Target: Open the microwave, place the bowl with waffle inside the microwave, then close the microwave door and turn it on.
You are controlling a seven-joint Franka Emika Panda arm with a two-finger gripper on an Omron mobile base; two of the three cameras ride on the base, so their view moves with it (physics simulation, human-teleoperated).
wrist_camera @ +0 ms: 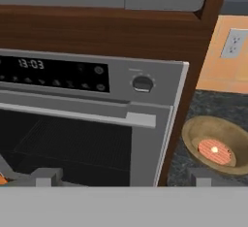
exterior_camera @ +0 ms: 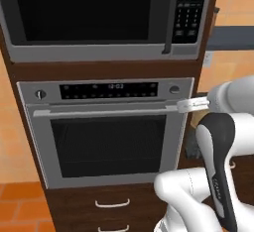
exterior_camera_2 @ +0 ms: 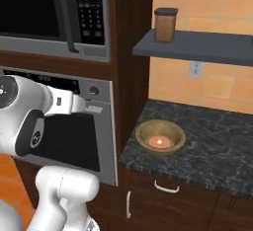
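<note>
On the dark stone counter (exterior_camera_2: 207, 141), right of the wall oven (exterior_camera: 106, 132), sits the wooden bowl (exterior_camera_2: 160, 137) holding the waffle (exterior_camera_2: 159, 141). Above the oven, the microwave door (exterior_camera: 82, 13) is closed. The gripper (wrist_camera: 121, 177) hangs spread wide and empty before the oven's front.

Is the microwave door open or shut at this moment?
Shut. The microwave door lies flat in its grey frame, with its black handle beside the keypad.

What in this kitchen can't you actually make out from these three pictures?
- Microwave interior: left base view, the closed microwave door has dark glass, so nothing inside shows.
- Keypad labels: right base view, too small to read.
- Jar contents: right base view, opaque sides.
- Waffle grid: hand view, blurred, partly behind the bowl rim.
</note>
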